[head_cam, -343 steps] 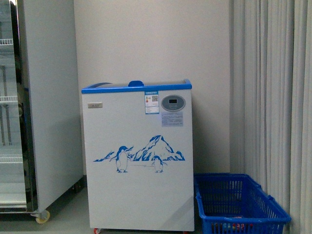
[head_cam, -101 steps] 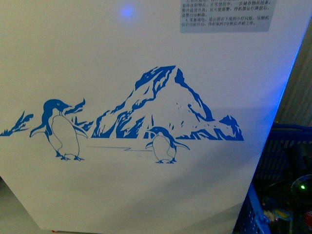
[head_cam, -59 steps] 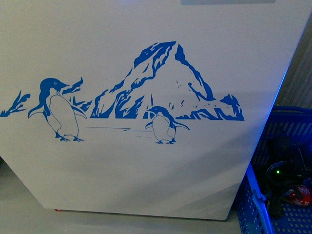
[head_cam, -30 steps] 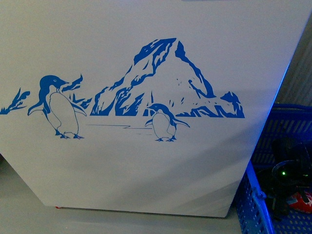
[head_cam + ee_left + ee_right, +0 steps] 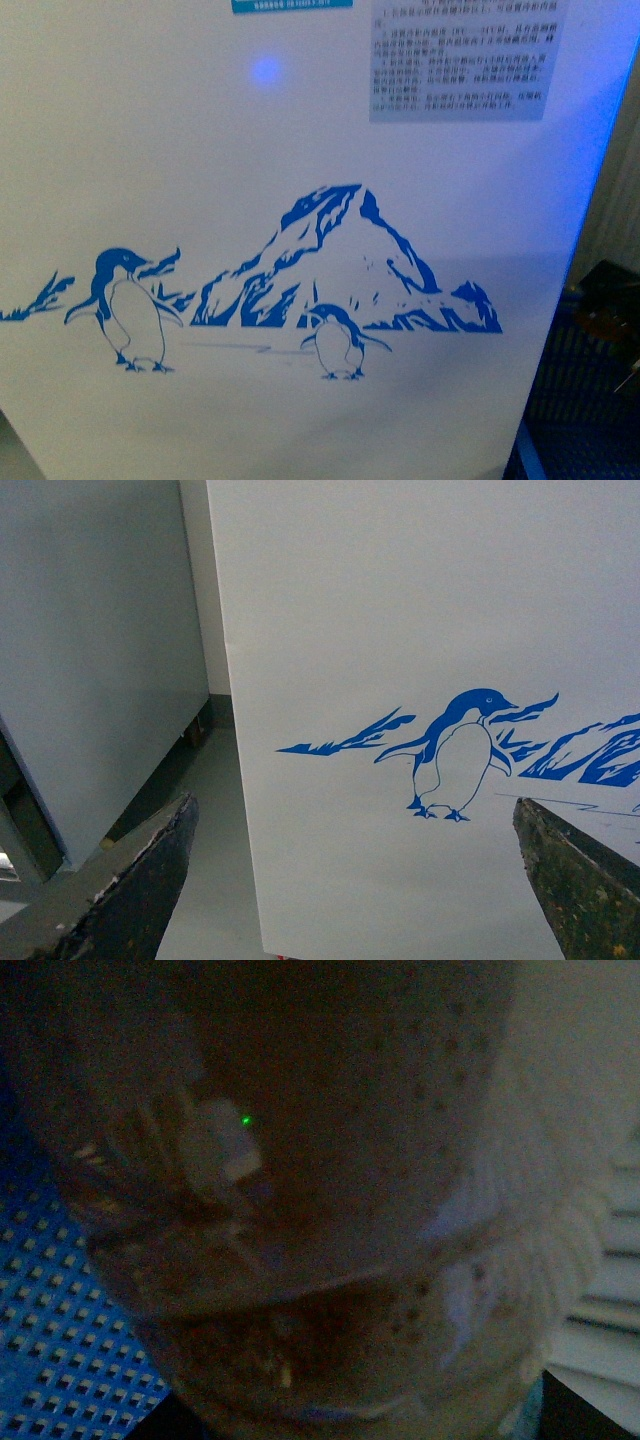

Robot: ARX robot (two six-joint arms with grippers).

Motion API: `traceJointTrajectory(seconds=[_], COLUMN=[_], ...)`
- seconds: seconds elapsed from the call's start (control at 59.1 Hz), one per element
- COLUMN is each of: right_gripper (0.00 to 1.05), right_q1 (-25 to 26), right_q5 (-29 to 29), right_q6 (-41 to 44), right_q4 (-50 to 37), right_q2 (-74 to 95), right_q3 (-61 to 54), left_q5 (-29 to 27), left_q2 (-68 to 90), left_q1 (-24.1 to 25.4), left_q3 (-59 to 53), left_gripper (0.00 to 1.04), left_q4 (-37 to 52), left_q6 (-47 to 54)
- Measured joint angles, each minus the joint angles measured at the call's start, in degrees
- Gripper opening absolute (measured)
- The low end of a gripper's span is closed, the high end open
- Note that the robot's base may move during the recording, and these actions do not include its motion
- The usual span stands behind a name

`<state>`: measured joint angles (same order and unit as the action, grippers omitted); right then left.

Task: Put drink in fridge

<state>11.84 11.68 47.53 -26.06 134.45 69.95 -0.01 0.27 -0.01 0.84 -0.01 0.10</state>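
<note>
Two fingers (image 5: 130, 880) of the left gripper (image 5: 352, 815) stand wide apart, facing the penguin front of the fridge (image 5: 300, 200). The drink (image 5: 330, 1210) fills the right wrist view, a blue basket (image 5: 50, 1340) behind it. Whether the right gripper holds it cannot be told.

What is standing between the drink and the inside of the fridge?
Only the solid front wall of the fridge shows, no opening. The drink fills the right wrist view, blue basket behind it. The lids are out of view, so I cannot tell if they block it.
</note>
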Motion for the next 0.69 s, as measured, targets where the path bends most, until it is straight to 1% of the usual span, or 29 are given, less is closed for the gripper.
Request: traceJointTrajectory(seconds=[0.169,0.237,0.339,0.389,0.406,0.44,0.525,0.593,0.694], right_gripper=[0.40,0.40,0.40,0.40,0.40,0.40,0.40,0.40,0.40], right_q1=[2.2,3.7,6.4,7.8,7.9,8.9,10.3,10.5,9.6], right_q5=[-1.8,-4.3,-11.8,-17.7,-18.2,-22.1,-28.0,-30.7,-31.9], right_q6=[-8.4,-14.7,-26.2,-33.1,-33.1,-38.3,-45.8,-49.7,-53.1], right_q4=[0.3,1.9,7.6,11.9,12.3,15.5,21.0,24.9,29.5], right_q2=[-13.8,-22.3,-39.7,-50.8,-51.6,-59.1,-73.1,-82.3,-91.9], right_q3=[-8.2,-13.0,-20.7,-23.8,-23.9,-25.2,-27.0,-28.3,-30.2], left_q5=[0.0,0.0,0.0,0.0,0.0,0.0,0.0,0.0,0.0], left_q2=[0.0,0.0,0.0,0.0,0.0,0.0,0.0,0.0,0.0], left_q1=[0.0,0.0,0.0,0.0,0.0,0.0,0.0,0.0,0.0], left_q3=[0.0,0.0,0.0,0.0,0.0,0.0,0.0,0.0,0.0], left_gripper=[0.97,0.97,0.97,0.97,0.97,0.97,0.97,0.97,0.97], left_q4=[0.0,0.0,0.0,0.0,0.0,0.0,0.0,0.0,0.0], left_q6=[0.0,0.0,0.0,0.0,0.0,0.0,0.0,0.0,0.0])
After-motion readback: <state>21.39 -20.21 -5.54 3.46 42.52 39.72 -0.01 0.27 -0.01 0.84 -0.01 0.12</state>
